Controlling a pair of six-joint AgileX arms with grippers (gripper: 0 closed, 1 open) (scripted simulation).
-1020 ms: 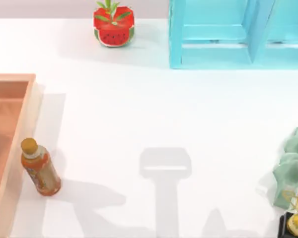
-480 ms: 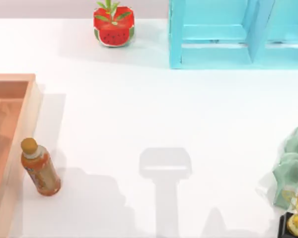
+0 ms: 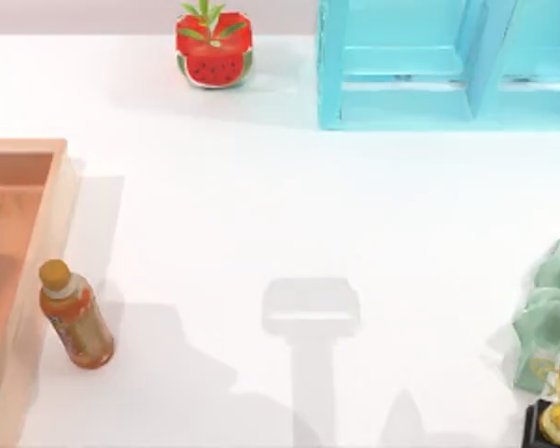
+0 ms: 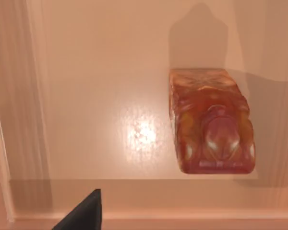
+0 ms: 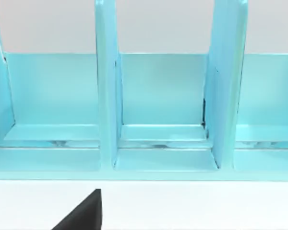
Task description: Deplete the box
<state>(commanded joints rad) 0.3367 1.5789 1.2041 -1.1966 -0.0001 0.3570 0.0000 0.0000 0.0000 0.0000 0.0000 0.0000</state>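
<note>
Overhead view; wrist cameras close.

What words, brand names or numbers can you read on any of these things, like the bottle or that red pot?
None can be read.
bottle: its orange label carries a printed pattern, too blurred to read.
watermelon pot: seed marks, no letters.
reddish packet lying in the box: glossy picture, no legible text.
blue shelf unit: plain.
</note>
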